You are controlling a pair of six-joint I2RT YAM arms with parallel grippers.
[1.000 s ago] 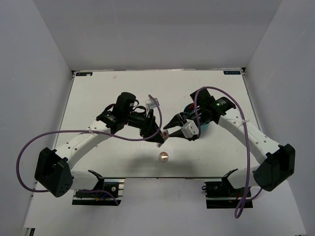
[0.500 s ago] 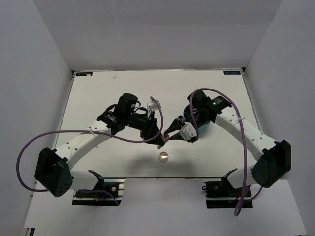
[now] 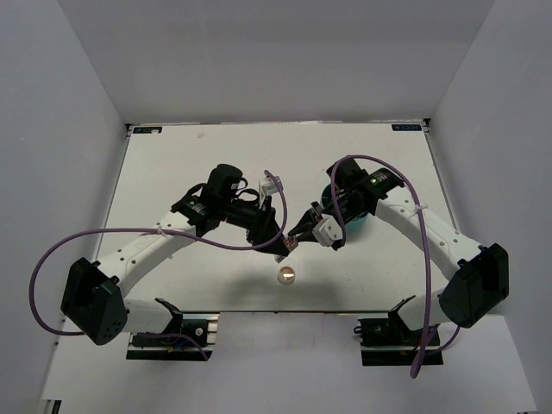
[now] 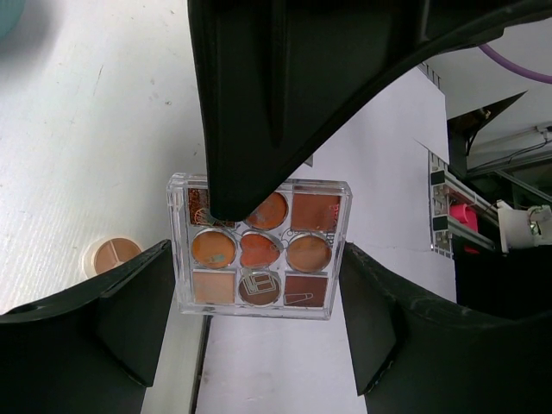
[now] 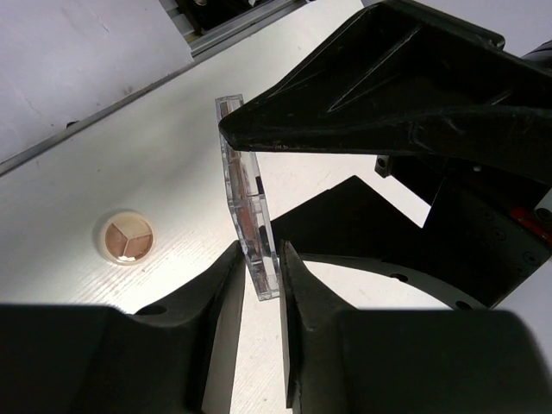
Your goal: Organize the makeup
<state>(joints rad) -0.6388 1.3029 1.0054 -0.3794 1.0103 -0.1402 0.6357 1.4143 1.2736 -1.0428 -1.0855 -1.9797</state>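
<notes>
The square clear palette of orange and brown pans hangs above the table between both arms. My left gripper grips it by two opposite edges, its fingers pressed against the sides of the palette. My right gripper straddles the palette's thin edge, one jaw by each face with a sliver of gap showing. The small round compact lies on the table below them, also in the left wrist view and the right wrist view.
The teal round container sits behind my right wrist, mostly hidden by the arm. A purple cable loops over each arm. The table's near edge and metal rail run just beyond the compact.
My right gripper has stayed at the palette and narrowed its jaws around it. The left gripper has kept its hold and barely moved.
</notes>
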